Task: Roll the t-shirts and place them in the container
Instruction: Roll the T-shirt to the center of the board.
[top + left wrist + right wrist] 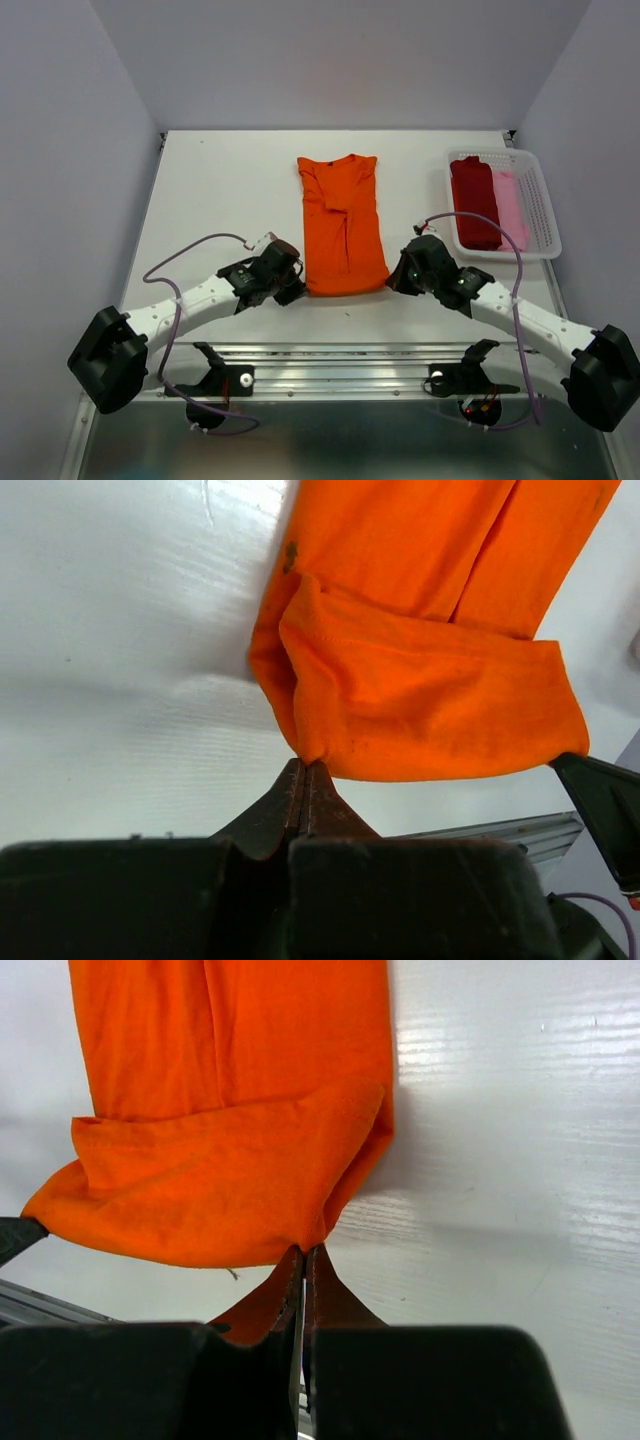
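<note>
The orange shirt (342, 225) lies in the middle of the worktop (220, 190). Its long way runs away from the arms, with the neck at the far end. The left gripper (305, 767) and right gripper (303, 1250) have jaws pinched tight on its near corners. If one arm goes faster, the roll may turn crooked, or a corner may slip out.

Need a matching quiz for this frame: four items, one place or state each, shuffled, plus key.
1 orange t-shirt
2 dark red t-shirt
3 pale pink t-shirt
4 left tool

A in the basket, right half
B shut on an orange hem corner
C spread on the table, near hem turned up
D in the basket, left half

Pairs: 1-C, 2-D, 3-A, 4-B
</note>
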Tool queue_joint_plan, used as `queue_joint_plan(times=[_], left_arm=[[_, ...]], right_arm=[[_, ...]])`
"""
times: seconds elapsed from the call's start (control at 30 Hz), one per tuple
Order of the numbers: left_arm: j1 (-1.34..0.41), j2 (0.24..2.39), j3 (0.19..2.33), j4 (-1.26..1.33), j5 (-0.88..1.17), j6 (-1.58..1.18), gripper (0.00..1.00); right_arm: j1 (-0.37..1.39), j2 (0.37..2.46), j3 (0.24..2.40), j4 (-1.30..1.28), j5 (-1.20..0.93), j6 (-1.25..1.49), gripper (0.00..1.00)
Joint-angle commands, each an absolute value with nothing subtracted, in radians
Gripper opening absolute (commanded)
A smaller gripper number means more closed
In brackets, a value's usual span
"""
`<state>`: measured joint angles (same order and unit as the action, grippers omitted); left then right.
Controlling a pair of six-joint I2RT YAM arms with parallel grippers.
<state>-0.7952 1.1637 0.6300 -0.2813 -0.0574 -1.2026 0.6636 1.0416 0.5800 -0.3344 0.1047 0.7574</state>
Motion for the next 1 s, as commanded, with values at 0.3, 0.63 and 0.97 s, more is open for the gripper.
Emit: queue_joint_plan(times=[0.3, 0.63, 0.97], left_arm=[[-0.701, 1.213, 0.750, -0.301, -0.060, -1.146, 0.00], [-0.634, 1.287, 0.816, -0.258, -0.055, -1.088, 0.00], [-0.600, 1.419, 0.887, -0.201, -0.044, -1.042, 0.00]], right_arm=[[0.672, 1.135, 0.699, -0.310, 0.183, 0.693, 0.01], [0.672, 1.207, 0.729, -0.268, 0.209, 0.681, 0.01], [0.650, 1.298, 0.776, -0.235, 0.227, 0.646, 0.03]])
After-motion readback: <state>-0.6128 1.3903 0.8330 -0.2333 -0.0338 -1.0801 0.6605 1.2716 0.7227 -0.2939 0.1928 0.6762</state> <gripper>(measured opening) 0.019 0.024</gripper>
